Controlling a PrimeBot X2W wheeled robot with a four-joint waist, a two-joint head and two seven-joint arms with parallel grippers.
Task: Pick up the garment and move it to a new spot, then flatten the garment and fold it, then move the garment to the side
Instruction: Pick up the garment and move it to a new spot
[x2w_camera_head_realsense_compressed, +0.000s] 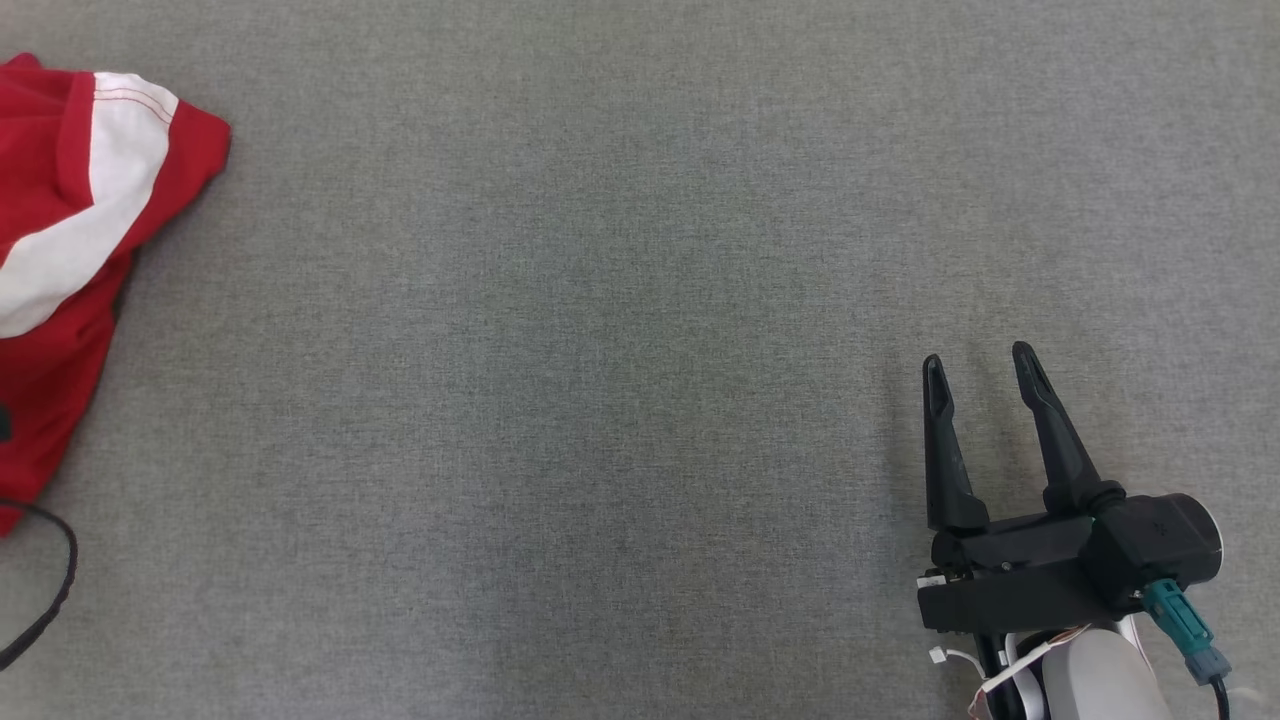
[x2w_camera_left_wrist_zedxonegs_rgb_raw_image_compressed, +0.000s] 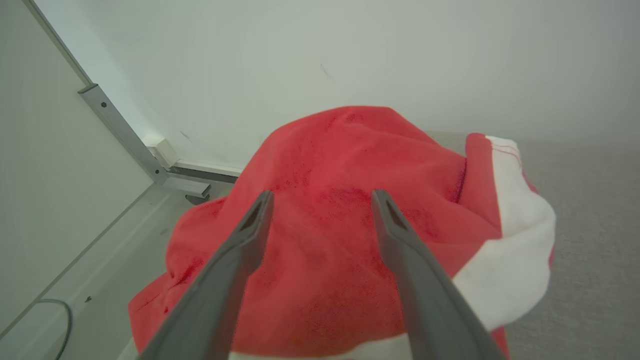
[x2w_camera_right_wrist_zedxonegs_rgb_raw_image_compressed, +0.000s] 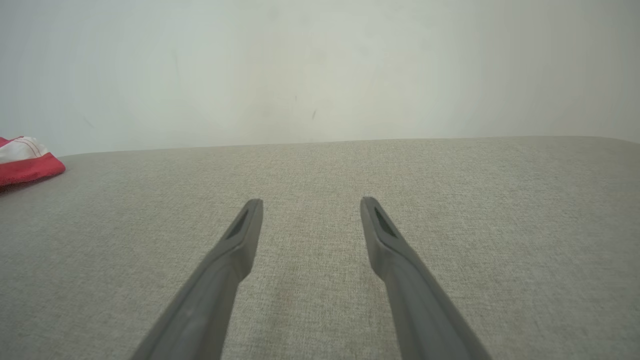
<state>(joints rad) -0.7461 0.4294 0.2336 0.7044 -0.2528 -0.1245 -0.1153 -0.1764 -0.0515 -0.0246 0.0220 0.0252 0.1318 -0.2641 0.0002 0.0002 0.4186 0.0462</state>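
Two dark fingers of my right gripper (x2w_camera_head_realsense_compressed: 977, 356) stand wide apart and empty at the near right, over the grey woven tabletop cloth (x2w_camera_head_realsense_compressed: 600, 400). At the near left, a thin black cable (x2w_camera_head_realsense_compressed: 73, 565) curls beside the crumpled red fabric garment with white bands (x2w_camera_head_realsense_compressed: 60, 250), whose heap runs near to far along the left edge. My left gripper (x2w_camera_left_wrist_zedxonegs_rgb_raw_image_compressed: 322, 195) hangs spread over it, holding nothing. Beyond are a silver metal rail (x2w_camera_left_wrist_zedxonegs_rgb_raw_image_compressed: 125, 134) and a pale wall (x2w_camera_right_wrist_zedxonegs_rgb_raw_image_compressed: 320, 65).
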